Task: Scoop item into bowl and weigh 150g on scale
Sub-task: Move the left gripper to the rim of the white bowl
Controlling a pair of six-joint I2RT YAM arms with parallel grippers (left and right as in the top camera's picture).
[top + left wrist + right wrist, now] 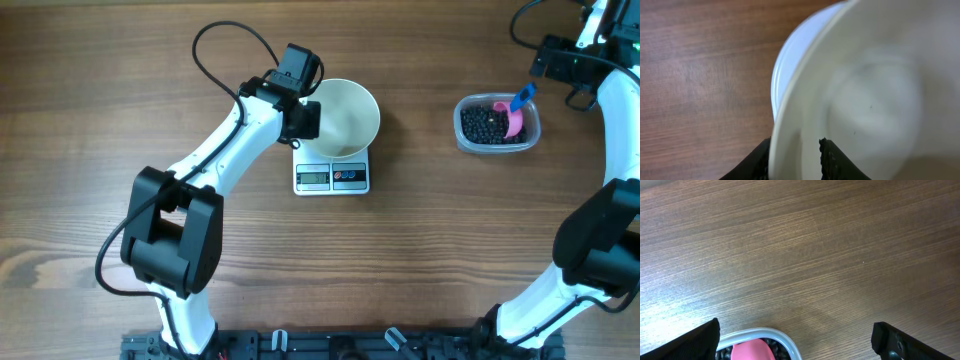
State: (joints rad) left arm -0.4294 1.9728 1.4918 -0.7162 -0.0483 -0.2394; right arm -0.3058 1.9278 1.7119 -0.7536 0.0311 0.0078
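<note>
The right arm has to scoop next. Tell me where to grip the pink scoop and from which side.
Grip the blue handle, coming down from above. It juts up and out over the far rim of the clear tub, free of the beans, while the pink scoop head lies down among them.

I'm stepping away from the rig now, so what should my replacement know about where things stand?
Left gripper: part open around the left rim of the bowl.
Right gripper: open, holding nothing, above the edge of the tub.
Bowl: empty, on the scale; whether it sits flat is unclear.
Beans: all in the tub, with the pink scoop lying in them.
Done: bowl brought to the scale.
Left: release the bowl, pick up the scoop, transfer beans, and check the weight on the display.
</note>
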